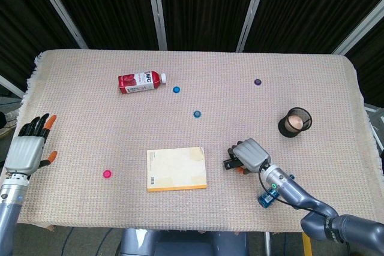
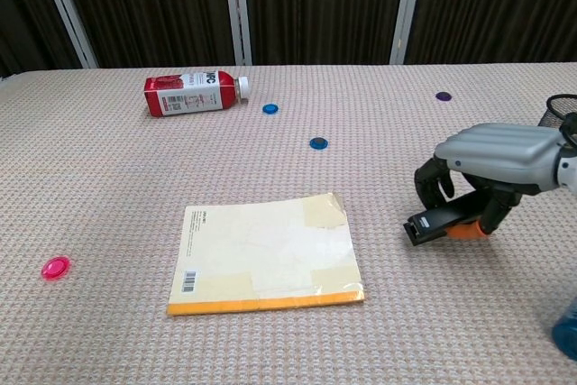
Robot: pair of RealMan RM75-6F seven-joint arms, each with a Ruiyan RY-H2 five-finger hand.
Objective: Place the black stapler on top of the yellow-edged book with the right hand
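The black stapler lies just right of the yellow-edged book, and my right hand grips it from above with fingers curled around its far end. From the head camera the stapler pokes out left of the right hand, a short gap from the book. Whether the stapler touches the cloth I cannot tell. My left hand hangs at the table's left edge, fingers spread, holding nothing.
A red juice bottle lies on its side at the back left. A black mesh cup stands right of centre. Small coloured discs dot the cloth: blue, blue, purple, pink.
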